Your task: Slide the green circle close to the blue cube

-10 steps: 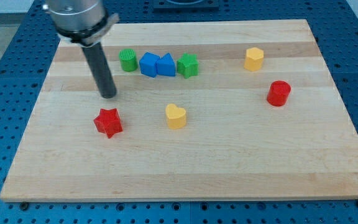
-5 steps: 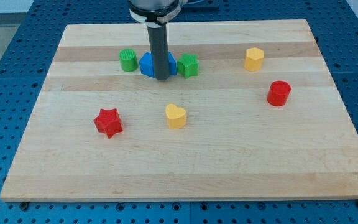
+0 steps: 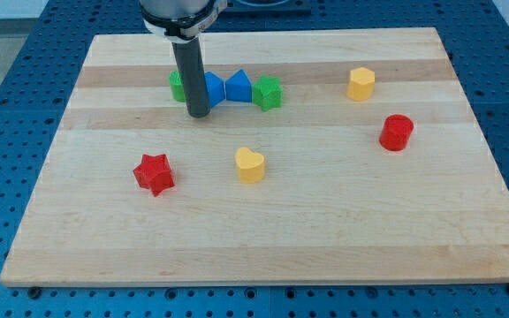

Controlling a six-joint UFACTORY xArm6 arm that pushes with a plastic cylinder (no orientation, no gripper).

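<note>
The green circle [image 3: 176, 84] sits near the view's top left, partly hidden behind my rod. The blue cube [image 3: 212, 88] lies just to its right, partly covered by the rod, with a blue triangle block [image 3: 238, 87] touching its right side. My tip [image 3: 199, 113] rests on the board just below the green circle and the blue cube, in front of the gap between them. I cannot tell whether the circle and the cube touch.
A green star block [image 3: 269, 92] sits right of the blue triangle. A yellow hexagon [image 3: 360, 83] and a red cylinder [image 3: 396, 132] are at the right. A red star [image 3: 154, 173] and a yellow heart [image 3: 249, 164] lie lower on the wooden board [image 3: 325, 230].
My rod swung right from the left side to in front of the blue blocks, then came back left to below the green circle and blue cube. The blocks look unmoved.
</note>
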